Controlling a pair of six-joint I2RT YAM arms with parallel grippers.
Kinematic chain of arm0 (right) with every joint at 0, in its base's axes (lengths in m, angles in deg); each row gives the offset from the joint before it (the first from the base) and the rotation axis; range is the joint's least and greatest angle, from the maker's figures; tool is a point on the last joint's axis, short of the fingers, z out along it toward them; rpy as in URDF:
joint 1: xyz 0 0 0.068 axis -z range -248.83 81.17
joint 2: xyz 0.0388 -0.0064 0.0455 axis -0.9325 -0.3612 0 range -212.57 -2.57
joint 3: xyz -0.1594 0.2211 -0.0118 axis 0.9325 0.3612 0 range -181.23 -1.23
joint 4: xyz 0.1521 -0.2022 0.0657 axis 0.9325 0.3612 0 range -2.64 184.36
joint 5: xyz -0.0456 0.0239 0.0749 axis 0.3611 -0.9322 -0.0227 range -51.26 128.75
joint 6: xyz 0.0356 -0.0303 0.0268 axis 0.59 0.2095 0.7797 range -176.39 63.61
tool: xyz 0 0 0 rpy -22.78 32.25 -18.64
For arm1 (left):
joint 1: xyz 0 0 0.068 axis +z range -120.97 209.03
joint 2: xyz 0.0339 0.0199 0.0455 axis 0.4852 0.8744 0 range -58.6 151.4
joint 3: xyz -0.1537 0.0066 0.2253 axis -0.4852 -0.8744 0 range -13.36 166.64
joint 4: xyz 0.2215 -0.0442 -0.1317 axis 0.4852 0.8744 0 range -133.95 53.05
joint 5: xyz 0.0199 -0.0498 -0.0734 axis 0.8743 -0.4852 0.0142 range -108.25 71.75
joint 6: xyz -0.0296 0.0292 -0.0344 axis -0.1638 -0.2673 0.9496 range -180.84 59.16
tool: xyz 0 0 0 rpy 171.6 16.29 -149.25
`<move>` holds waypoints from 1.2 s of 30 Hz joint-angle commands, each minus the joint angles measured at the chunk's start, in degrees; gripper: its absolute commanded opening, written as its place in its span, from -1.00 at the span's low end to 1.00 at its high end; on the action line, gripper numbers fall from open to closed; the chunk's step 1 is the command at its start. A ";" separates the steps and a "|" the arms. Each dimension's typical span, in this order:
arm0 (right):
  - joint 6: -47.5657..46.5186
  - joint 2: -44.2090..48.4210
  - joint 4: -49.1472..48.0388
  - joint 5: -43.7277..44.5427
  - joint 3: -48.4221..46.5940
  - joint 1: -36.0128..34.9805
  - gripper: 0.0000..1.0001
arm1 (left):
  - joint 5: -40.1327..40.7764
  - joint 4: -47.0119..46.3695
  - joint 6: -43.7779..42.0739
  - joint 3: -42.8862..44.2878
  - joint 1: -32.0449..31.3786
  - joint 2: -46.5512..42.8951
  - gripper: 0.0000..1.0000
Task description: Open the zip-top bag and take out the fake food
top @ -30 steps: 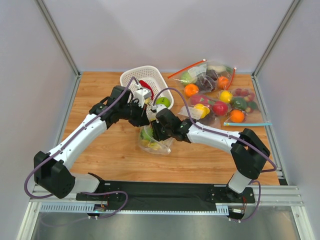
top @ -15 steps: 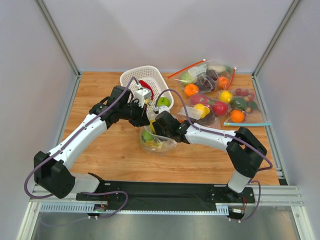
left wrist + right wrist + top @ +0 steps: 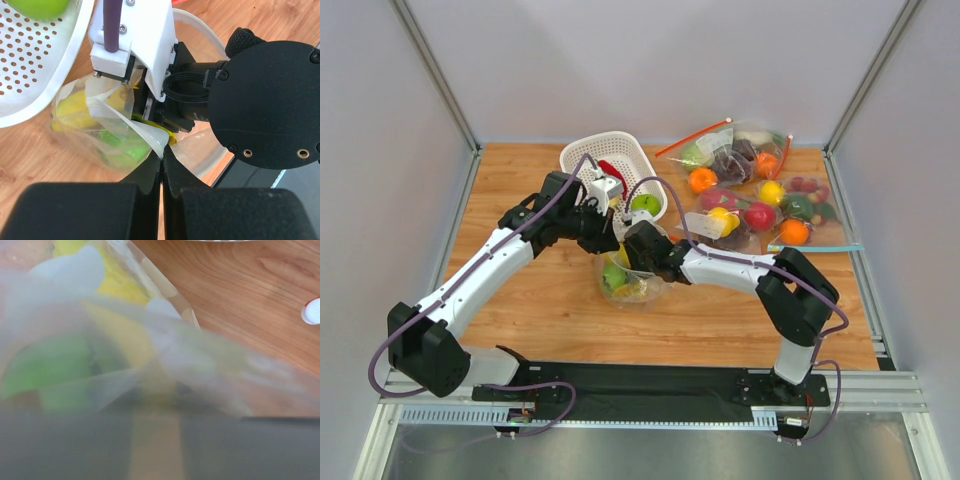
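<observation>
1. The left gripper (image 3: pixel 161 159) is pressed together on the mouth edge of the zip-top bag (image 3: pixel 102 131), which lies on the wooden table (image 3: pixel 540 300) just in front of the white basket (image 3: pixel 582 158).
2. The right gripper (image 3: pixel 623 263) reaches into the open mouth. I cannot tell whether its jaws hold anything (its own view is blurred film).
3. Out already, I judge, are the green apple (image 3: pixel 645 204) and red chili pepper (image 3: pixel 612 170) in the basket. The banana (image 3: pixel 74 106) and second green apple (image 3: pixel 122 149) sit inside the bag.

Overhead plus wrist close-ups, sharing bag (image 3: pixel 638 291)
</observation>
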 commanded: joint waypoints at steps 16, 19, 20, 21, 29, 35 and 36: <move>0.08 25.34 7.01 1.88 5.79 -0.11 -0.99 | 6.23 1.21 -0.45 2.61 0.39 -0.49 -1.00; -0.45 27.54 8.15 2.40 6.76 -0.11 -0.99 | 7.55 1.39 -0.36 2.61 1.35 -1.01 -1.00; -0.97 27.81 8.50 3.36 7.02 -0.11 -0.99 | 7.64 1.22 -0.45 2.61 1.79 -1.19 -1.00; -0.98 27.90 8.33 3.63 7.80 0.06 -0.99 | 7.55 0.95 -0.45 2.61 1.88 -1.89 -1.00; 0.34 25.62 4.12 0.04 9.66 0.94 -0.99 | -0.17 -5.99 0.51 -0.72 1.97 -5.58 -0.36; 2.36 21.13 -3.53 -7.68 10.62 6.21 -0.99 | -1.68 -11.78 5.69 -4.76 1.80 -11.20 0.00; 2.71 20.43 -4.93 -9.01 10.63 7.96 -0.99 | -1.50 -13.27 8.49 -7.47 1.88 -14.26 0.04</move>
